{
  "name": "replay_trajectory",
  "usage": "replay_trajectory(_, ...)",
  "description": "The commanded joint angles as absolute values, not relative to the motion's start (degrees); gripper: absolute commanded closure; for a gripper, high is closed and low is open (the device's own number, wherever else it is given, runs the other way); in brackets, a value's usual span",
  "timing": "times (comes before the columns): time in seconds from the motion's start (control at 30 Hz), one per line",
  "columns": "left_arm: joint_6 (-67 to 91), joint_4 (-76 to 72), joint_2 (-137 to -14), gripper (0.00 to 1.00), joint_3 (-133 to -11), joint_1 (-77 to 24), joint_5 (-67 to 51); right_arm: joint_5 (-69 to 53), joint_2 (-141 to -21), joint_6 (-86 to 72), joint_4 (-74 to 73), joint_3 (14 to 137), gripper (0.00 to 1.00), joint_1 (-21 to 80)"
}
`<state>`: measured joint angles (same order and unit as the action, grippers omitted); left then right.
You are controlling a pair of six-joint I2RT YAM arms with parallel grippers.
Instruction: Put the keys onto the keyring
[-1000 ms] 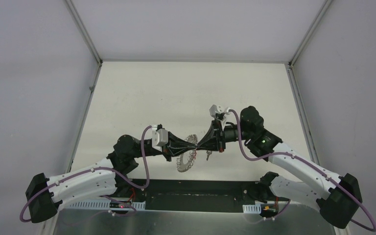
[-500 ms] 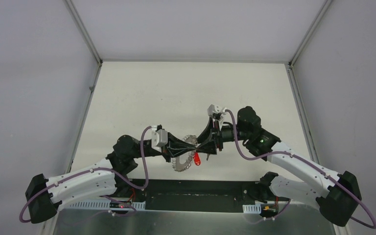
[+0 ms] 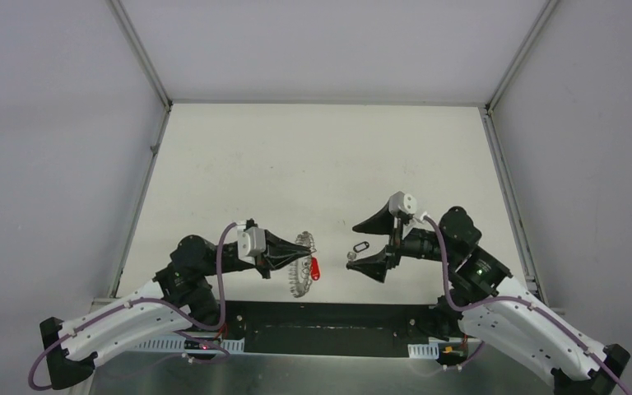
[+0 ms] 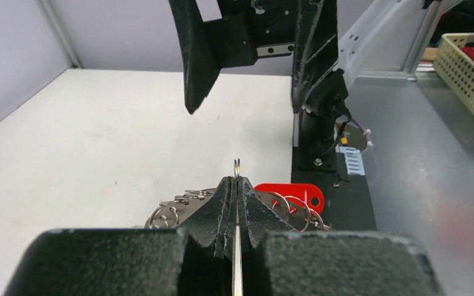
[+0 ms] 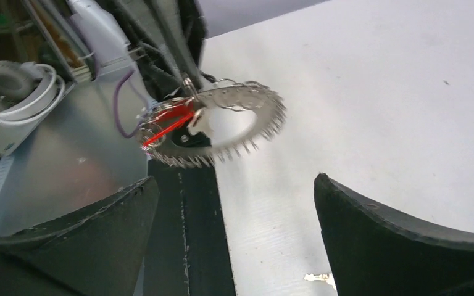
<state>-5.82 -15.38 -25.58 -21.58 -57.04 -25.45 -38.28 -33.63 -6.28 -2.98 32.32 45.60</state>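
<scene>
My left gripper is shut on one wire loop of the silvery keyring, which hangs off its tips above the table's near edge. A red-headed key hangs on that keyring, at its right side in the left wrist view. My right gripper stands wide open to the right, facing the keyring with nothing held. A small silver key and a small dark loop show between its fingers from above. The silver key lies on the table.
A black strip and a metal plate run along the near edge between the arm bases. White walls enclose the table on three sides. A mesh basket stands off the table.
The right gripper opened and drew back to the right. The left arm pulled left with the keyring and red key. The silver key and dark loop stayed where they were.
</scene>
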Motion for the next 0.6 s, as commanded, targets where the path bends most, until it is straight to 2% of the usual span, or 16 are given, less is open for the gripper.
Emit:
replay_trajectory(0.0,-8.6,-7.5,-22.9,1.00,-23.1,-57.5,-20.2,-18.9,-33.7,-13.7,-4.5,30.9,0.00,45.4)
replay_trajectory(0.27,-4.9,5.7,-26.7,1.00,-25.3,-57.4,-9.4,-9.5,-37.0,-22.6,-6.3,30.9,0.00,45.2)
replay_trajectory(0.57,4.0,4.8,-42.5,0.99,-30.7,-57.4,4.8,-9.0,-37.1,-27.5,-8.8,30.4,0.00,45.1)
